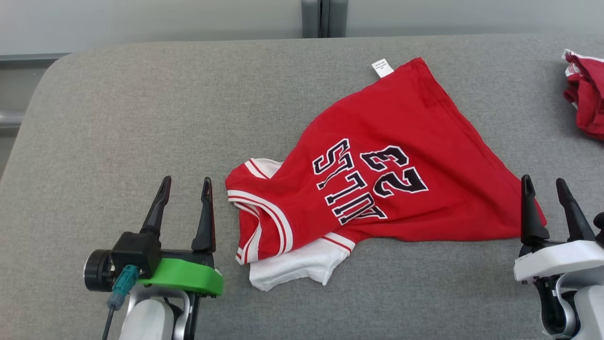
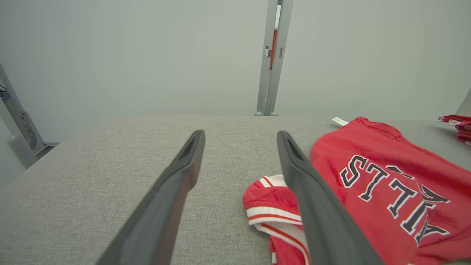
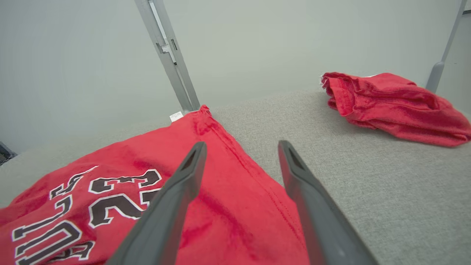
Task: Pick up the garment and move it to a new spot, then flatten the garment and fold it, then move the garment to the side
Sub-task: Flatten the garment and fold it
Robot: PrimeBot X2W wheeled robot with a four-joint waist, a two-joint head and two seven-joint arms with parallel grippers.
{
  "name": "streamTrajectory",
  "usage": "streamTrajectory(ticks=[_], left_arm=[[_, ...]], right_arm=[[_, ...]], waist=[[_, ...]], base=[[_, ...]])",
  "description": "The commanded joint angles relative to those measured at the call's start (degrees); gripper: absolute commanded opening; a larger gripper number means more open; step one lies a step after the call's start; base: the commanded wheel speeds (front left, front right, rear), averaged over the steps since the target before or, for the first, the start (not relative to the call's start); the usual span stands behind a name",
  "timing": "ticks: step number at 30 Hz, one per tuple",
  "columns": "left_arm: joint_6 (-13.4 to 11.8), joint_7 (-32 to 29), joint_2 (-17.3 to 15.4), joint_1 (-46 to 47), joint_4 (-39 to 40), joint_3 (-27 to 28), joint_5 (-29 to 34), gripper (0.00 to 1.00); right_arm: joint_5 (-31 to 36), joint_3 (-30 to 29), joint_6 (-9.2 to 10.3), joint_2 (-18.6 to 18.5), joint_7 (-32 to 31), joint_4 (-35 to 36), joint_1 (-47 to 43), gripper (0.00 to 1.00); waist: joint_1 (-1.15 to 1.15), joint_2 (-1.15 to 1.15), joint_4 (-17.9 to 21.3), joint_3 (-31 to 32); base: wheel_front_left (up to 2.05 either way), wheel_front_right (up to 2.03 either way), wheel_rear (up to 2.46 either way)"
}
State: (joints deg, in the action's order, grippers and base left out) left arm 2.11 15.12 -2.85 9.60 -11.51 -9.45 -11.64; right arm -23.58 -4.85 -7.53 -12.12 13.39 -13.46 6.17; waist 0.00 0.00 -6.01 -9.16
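Spread right tool [image 3: 241,144] above red jersey [image 3: 110,184] edge; crumpled red garment [image 3: 393,106] beyond.

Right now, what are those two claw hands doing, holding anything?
Left gripper: open, holding nothing.
Right gripper: open, holding nothing, at the edge of the red jersey.

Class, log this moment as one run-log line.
red jersey: unfolded on table | left gripper: open, empty | right gripper: open, at its corner

Fingers [image 1: 155,212]: two per gripper, long, dark, tapering to points.
Left gripper [image 1: 186,179]: black block base on a bright green collar [image 1: 184,278]; black round barrel [image 1: 96,270] on its side.
Cable [image 1: 120,285]: teal plug, dark lead, at left wrist.
Right gripper [image 1: 543,179]: white housing [image 1: 557,259] beneath dark fingers.
Forearms [image 1: 148,321]: pale, smooth shells.
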Motion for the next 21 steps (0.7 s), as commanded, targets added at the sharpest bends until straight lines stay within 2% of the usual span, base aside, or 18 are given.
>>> streamTrajectory(ticks=[1, 13, 21], left_arm=[[0.36, 0.01, -0.11, -1.05, 0.0, 0.71, 0.37, 1.0], [1.33, 0.01, -0.11, -3.39, 0.96, 6.08, 2.57, 1.0], [1.89, 0.0, -0.11, -4.69, 1.3, 8.15, 3.68, 1.0]], right_arm=[[1.0, 0.1, 0.1, 0.13, 0.71, 1.09, 0.03, 1.0], [7.68, 3.01, 0.1, 2.14, 1.77, 11.89, -0.98, 1.0], [10.52, 5.48, 0.1, 2.87, 1.79, 16.22, -3.67, 1.0]], waist=[[0.0, 0.0, 0.41, 0.89], [0.0, 0.0, 2.5, 3.28], [0.0, 0.0, 2.87, 4.65]], base=[[0.0, 0.0, 0.0], [0.0, 0.0, 0.0], [0.0, 0.0, 0.0]])
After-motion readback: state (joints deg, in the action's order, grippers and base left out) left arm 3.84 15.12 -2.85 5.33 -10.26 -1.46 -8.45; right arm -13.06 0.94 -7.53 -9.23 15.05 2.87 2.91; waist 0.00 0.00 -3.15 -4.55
